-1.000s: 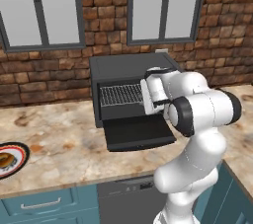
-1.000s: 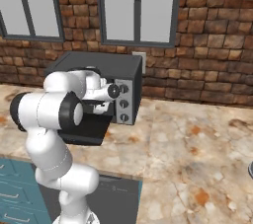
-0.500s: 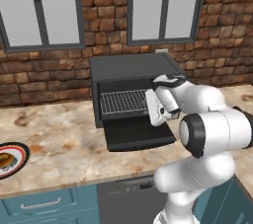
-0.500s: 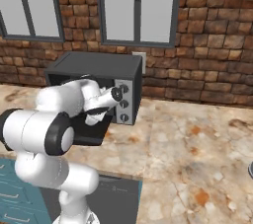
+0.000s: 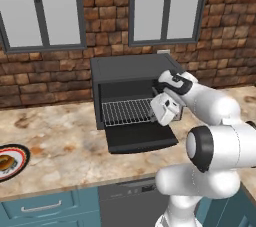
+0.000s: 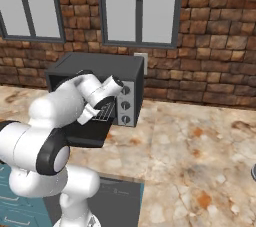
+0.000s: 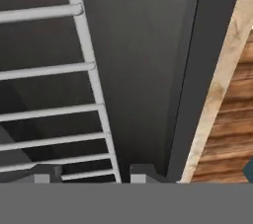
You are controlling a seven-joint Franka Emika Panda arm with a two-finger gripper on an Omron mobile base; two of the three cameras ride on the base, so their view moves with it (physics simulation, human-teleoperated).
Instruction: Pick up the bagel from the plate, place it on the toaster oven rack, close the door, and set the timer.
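1. Over the last second the arm has shifted slightly lower at the right side of the oven mouth; the end effector (image 5: 161, 113) now sits at the right end of the rack (image 5: 127, 111), just above the lowered door (image 5: 141, 138)
2. In the hand view two dark fingertips (image 7: 143, 172) stand apart with the rack's edge bar rising between them; nothing is pinched, so the jaws look part-spread, wider than a second ago
3. The rack appears pulled forward to the cavity's front edge, with bare wire across its whole width
4. My reading: the arm has just let go of the rack after drawing it out, which readies the oven but leaves the main task untouched
5. The bagel (image 5: 6, 161) lies on the plate (image 5: 21, 161) at the far left of the bench (image 5: 60, 146), well apart from the oven, so pickup is not yet begun
6. The plate is cut off by the frame's left edge in the left base view, and the bagel is small and blurred there
7. From the right base view the arm covers the oven mouth; three knobs (image 6: 125, 105) show on the oven's front panel, but which one is the timer is too small to tell
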